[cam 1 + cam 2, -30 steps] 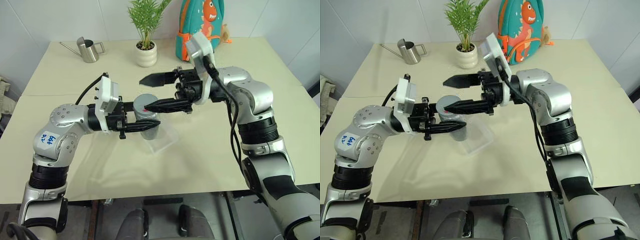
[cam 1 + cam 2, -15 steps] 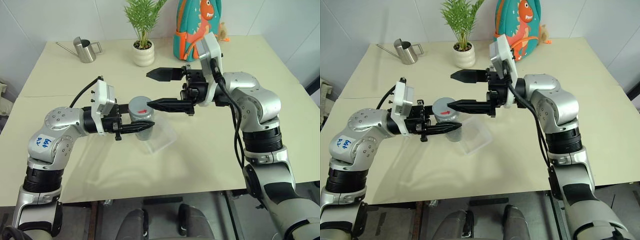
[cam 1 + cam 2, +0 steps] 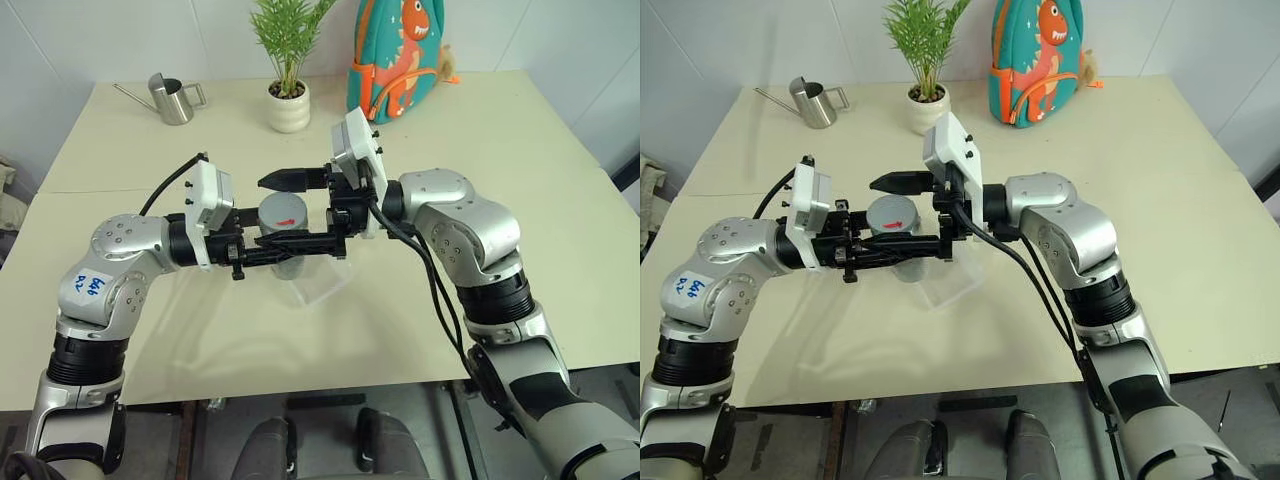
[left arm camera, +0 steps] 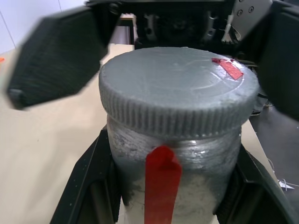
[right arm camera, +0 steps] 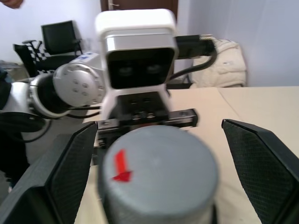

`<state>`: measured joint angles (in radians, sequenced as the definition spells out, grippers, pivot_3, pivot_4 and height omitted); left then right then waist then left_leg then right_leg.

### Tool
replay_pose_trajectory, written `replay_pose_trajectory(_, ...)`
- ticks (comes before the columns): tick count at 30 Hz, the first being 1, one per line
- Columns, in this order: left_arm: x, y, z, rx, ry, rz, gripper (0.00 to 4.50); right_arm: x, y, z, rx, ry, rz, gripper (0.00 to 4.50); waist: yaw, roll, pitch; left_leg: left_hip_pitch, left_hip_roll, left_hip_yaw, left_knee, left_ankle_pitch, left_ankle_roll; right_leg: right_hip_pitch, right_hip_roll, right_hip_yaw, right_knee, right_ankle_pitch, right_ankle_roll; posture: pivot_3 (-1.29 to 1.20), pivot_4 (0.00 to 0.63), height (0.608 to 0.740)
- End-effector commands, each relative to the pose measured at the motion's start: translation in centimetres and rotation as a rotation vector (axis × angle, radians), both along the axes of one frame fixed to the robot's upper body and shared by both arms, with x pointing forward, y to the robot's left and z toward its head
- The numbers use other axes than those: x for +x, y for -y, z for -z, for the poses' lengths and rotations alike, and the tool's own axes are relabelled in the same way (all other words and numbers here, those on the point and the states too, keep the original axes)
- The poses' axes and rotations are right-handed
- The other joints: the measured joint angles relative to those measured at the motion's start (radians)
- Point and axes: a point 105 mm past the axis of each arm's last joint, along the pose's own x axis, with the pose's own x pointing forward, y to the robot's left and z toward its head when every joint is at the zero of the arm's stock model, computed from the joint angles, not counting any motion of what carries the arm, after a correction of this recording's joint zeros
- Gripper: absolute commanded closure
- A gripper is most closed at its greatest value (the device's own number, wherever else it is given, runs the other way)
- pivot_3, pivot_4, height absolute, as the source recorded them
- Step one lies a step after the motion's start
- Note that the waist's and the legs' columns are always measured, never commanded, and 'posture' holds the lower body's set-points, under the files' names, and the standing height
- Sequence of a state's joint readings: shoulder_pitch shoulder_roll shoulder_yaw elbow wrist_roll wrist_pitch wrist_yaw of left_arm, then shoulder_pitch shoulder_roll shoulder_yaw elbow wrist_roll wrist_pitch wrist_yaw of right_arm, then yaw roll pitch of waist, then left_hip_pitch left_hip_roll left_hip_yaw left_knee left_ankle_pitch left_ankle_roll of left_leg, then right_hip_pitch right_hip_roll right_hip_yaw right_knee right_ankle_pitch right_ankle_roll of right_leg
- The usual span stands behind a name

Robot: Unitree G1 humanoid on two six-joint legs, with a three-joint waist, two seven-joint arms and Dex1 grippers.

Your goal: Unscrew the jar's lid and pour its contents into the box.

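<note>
The silver-grey jar [image 3: 287, 262] with a red stripe [image 4: 161, 186] stands upright just above the table, and my left gripper [image 3: 288, 250] is shut on its body. Its round grey lid [image 3: 283, 212], with a small red mark on top, sits on the jar. My right gripper [image 3: 268, 213] reaches in from the right, open, with one black finger [image 5: 70, 172] on each side of the lid and gaps showing between fingers and lid. The clear plastic box [image 3: 322, 285] lies on the table right under and beside the jar. The contents are hidden inside the jar.
At the back of the table [image 3: 560, 200] stand a steel watering can [image 3: 176, 98], a potted plant [image 3: 287, 104] and a colourful dinosaur backpack [image 3: 396, 55]. Bare tabletop lies to the right and in front of the arms.
My right gripper has swung left, and its open fingers now straddle the lid instead of hovering to the jar's right. The left gripper still holds the jar in place.
</note>
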<state>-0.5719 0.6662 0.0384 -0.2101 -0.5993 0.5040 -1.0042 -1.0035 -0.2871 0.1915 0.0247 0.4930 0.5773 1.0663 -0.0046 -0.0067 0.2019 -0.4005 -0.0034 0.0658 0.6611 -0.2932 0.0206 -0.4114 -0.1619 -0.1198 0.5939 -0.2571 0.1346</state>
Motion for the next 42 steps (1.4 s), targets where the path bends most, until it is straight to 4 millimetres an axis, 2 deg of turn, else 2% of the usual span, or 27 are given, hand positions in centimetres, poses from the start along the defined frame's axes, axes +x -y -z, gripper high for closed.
replay_pose_trajectory(1, -0.4, 0.2, -0.8, -0.007, 0.045, 0.013, 2.51, 0.5, 0.1, -1.8, 0.056, 0.058, 0.021, 0.03, 0.0, 0.0, 0.0, 0.0, 0.0, 0.0, 0.0, 0.0, 0.0, 0.0, 0.0, 0.0, 0.0, 0.0, 0.0, 0.0, 0.15, 0.74)
replay_pose_trajectory(5, -0.4, 0.2, -0.8, -0.01, 0.045, 0.011, 2.51, 1.1, 0.8, -2.0, 0.065, 0.052, 0.037, 0.03, 0.0, 0.0, 0.0, 0.0, 0.0, 0.0, 0.0, 0.0, 0.0, 0.0, 0.0, 0.0, 0.0, 0.0, 0.0, 0.0, 0.15, 0.74)
replay_pose_trajectory(9, -0.4, 0.2, -0.9, -0.021, 0.049, 0.005, 2.51, 2.4, 2.6, -1.6, 0.052, 0.056, 0.088, 0.03, 0.001, 0.0, 0.0, -0.001, 0.0, 0.0, 0.001, 0.0, 0.0, 0.0, 0.0, -0.001, 0.0, 0.0, 0.0, 0.0, 0.15, 0.74)
replay_pose_trajectory(14, -0.3, 0.0, -0.8, -0.023, 0.05, -0.005, 2.51, 3.9, 5.4, -1.2, 0.038, 0.053, 0.16, 0.03, 0.0, 0.0, 0.0, -0.002, 0.0, 0.0, 0.002, 0.0, 0.0, 0.0, 0.0, -0.001, 0.0, 0.0, 0.0, 0.0, 0.15, 0.74)
replay_pose_trajectory(16, -0.3, -0.2, -0.8, -0.024, 0.049, -0.012, 2.51, 4.6, 7.6, -0.8, 0.021, 0.044, 0.204, 0.03, 0.001, 0.0, 0.0, -0.002, 0.0, 0.0, 0.002, 0.0, 0.0, 0.0, 0.0, -0.002, 0.0, 0.0, 0.0, 0.0, 0.15, 0.74)
replay_pose_trajectory(20, -0.3, -0.4, -0.8, -0.025, 0.049, -0.018, 2.51, 4.7, 9.6, -1.3, 0.037, 0.011, 0.23, 0.03, 0.006, -0.001, 0.0, -0.003, 0.0, 0.0, 0.003, 0.0, 0.001, 0.001, -0.001, -0.002, -0.001, 0.0, 0.0, 0.0, 0.15, 0.74)
replay_pose_trajectory(22, -0.3, -0.5, -0.8, -0.023, 0.049, -0.021, 2.51, 4.1, 10.1, -1.8, 0.061, -0.018, 0.199, 0.03, -0.003, -0.001, 0.0, -0.003, 0.0, 0.0, 0.003, 0.0, 0.001, 0.001, -0.001, -0.002, -0.001, 0.0, 0.001, 0.0, 0.15, 0.74)
replay_pose_trajectory(26, -0.3, -0.6, -0.8, -0.022, 0.049, -0.024, 2.51, 2.2, 9.1, -2.3, 0.08, -0.053, 0.095, 0.03, -0.012, 0.0, 0.0, -0.002, 0.001, 0.0, 0.003, -0.001, 0.0, 0.0, 0.004, -0.002, -0.001, 0.001, -0.001, 0.0, 0.15, 0.74)
replay_pose_trajectory(32, -0.1, -0.5, -0.8, -0.023, 0.05, -0.025, 2.51, -0.6, 4.6, -2.0, 0.072, -0.048, -0.023, 0.03, -0.017, 0.0, 0.0, -0.002, 0.003, 0.0, 0.004, -0.001, 0.0, 0.0, 0.005, 0.0, -0.001, 0.002, -0.003, 0.0, 0.15, 0.74)
replay_pose_trajectory(36, 0.1, -0.3, -0.8, -0.025, 0.051, -0.021, 2.51, -0.6, 2.3, -1.4, 0.04, -0.025, -0.003, 0.03, -0.018, -0.001, 0.0, -0.002, 0.003, 0.0, 0.005, -0.001, 0.0, 0.0, 0.005, 0.0, 0.0, 0.002, -0.003, 0.0, 0.15, 0.74)
replay_pose_trajectory(42, 0.2, -0.2, -0.9, -0.026, 0.05, -0.014, 2.51, -0.3, 0.6, -1.2, 0.019, 0.01, 0.006, 0.03, -0.013, -0.001, 0.0, -0.003, 0.003, 0.0, 0.005, -0.001, 0.0, -0.001, 0.005, 0.0, -0.001, 0.002, -0.003, 0.0, 0.15, 0.74)
